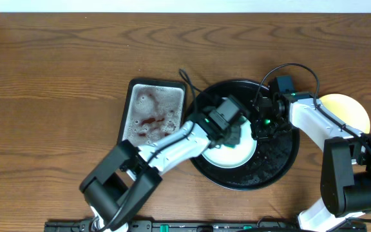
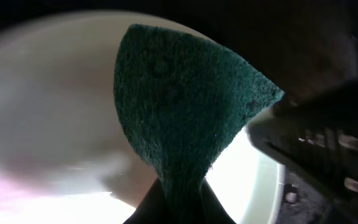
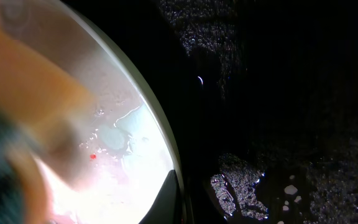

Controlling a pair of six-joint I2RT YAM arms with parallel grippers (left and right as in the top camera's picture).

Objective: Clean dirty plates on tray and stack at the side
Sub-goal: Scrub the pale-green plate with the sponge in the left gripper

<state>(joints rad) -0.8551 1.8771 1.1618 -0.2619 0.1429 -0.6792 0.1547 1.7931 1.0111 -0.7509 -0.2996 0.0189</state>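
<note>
Sponge (image 2: 179, 106) is sitting pinched in the left gripper's (image 2: 179, 208) fingers, pressing on 1 pale plate (image 1: 227, 156) inside the black tray (image 1: 282, 158). Right gripper (image 1: 261, 126), fingers closed, is resting at that plate's rim.

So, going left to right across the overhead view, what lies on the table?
First the grey metal tray → then the black tray, with a pale plate lying in it → then the yellow plate at the far right.
</note>
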